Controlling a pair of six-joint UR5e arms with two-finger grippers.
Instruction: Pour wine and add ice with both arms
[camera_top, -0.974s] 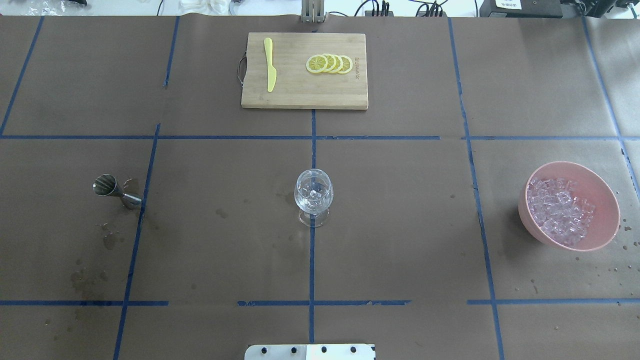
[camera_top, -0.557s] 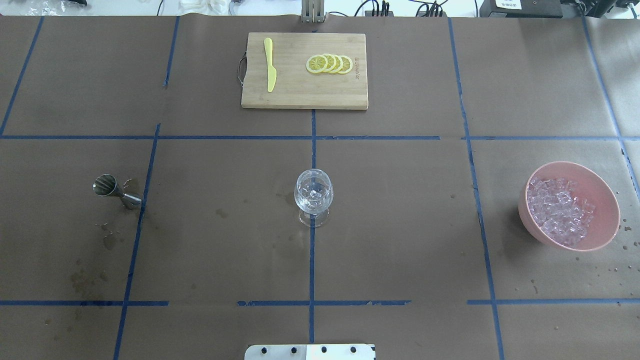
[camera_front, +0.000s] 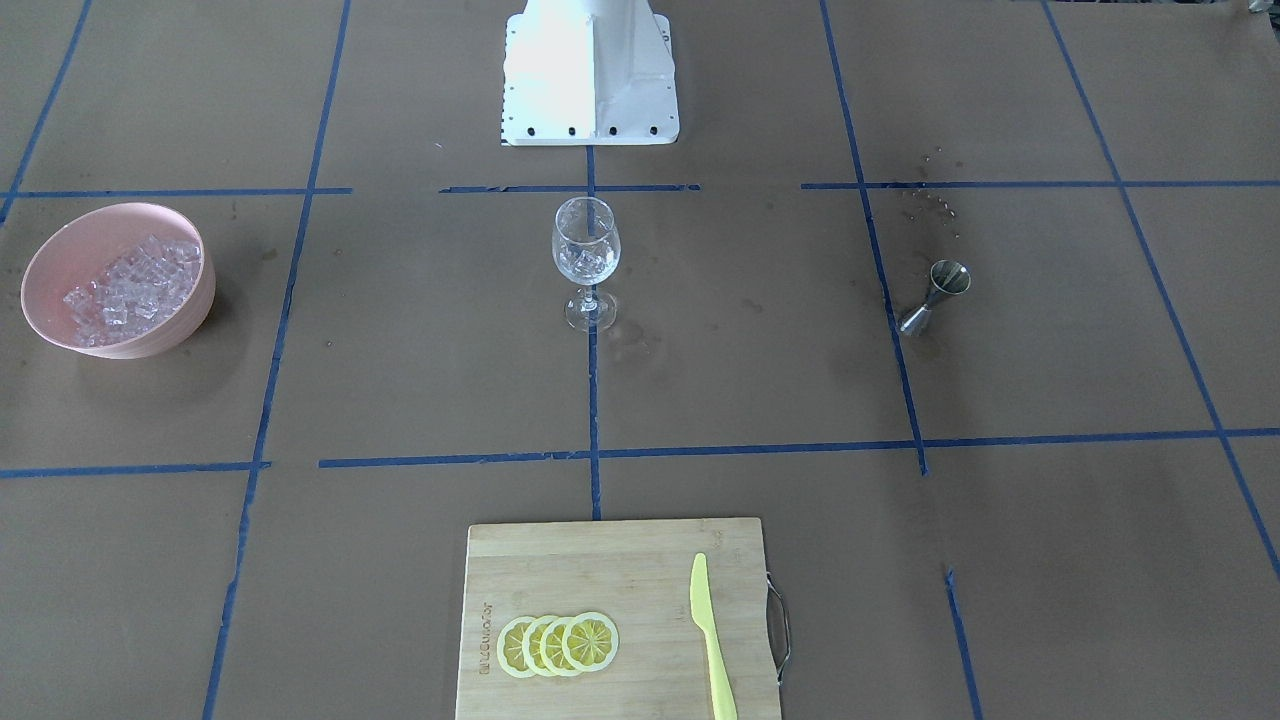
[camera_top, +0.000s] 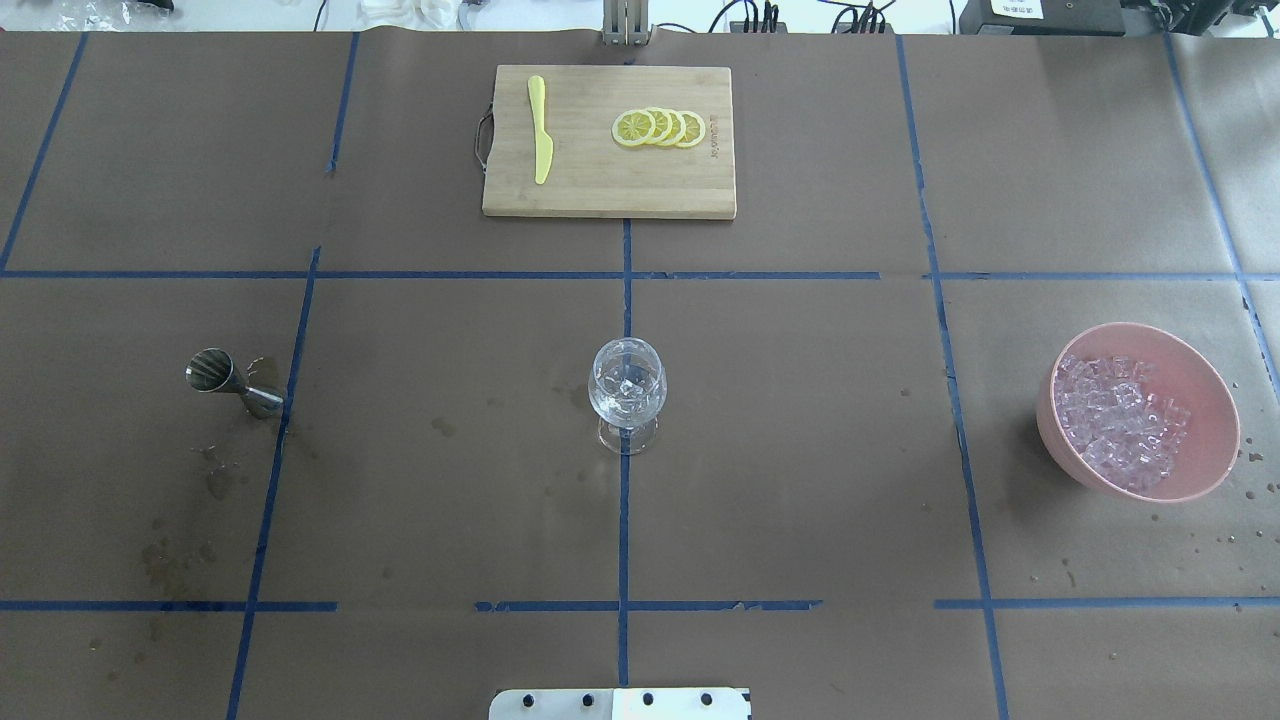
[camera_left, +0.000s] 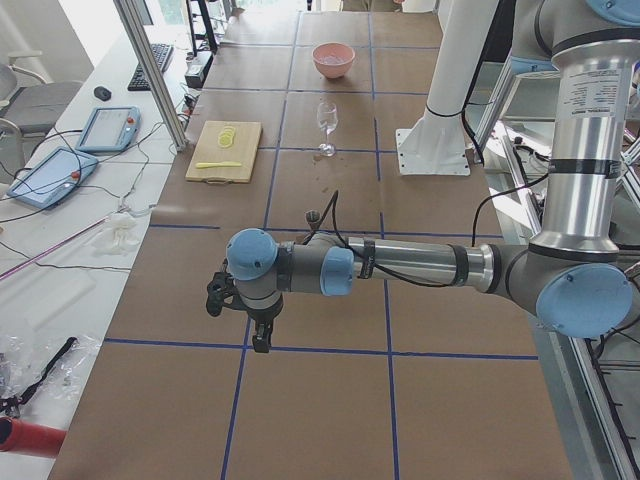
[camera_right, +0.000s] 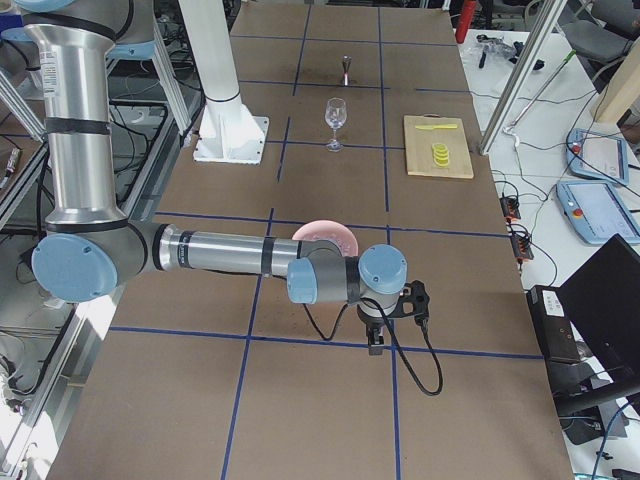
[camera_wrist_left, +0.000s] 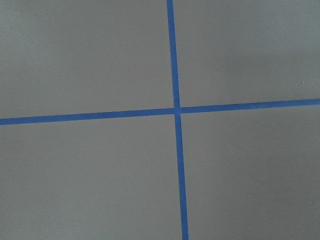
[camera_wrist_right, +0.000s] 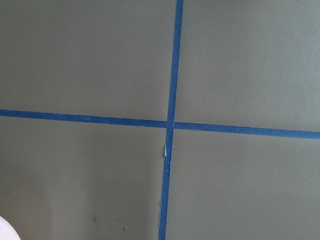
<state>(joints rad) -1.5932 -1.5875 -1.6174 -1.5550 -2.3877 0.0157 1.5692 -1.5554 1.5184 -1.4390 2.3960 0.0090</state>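
Reaching out low over the far left end of the counter (camera_top: 800, 450), the left arm (camera_left: 400, 262) is pointing the left gripper (camera_left: 262, 340) down above a crossing of blue tape (camera_wrist_left: 176, 110); I cannot tell whether its fingers are apart or together. Next, a jigger (camera_top: 232, 381) is standing on stained paper, well apart from the glass (camera_top: 650, 400) at the centre, where a few pieces of ice (camera_top: 627, 384) are sitting. Beyond the glass, a board (camera_top: 590, 185) is carrying a knife (camera_top: 540, 128) and lemon slices (camera_top: 660, 128). Further right, more ice is lying heaped in a pink bowl (camera_top: 1205, 400). At the right end, the right arm (camera_right: 220, 250) is stretching out likewise, the right gripper (camera_right: 376, 345) aiming down; I cannot tell its state either.
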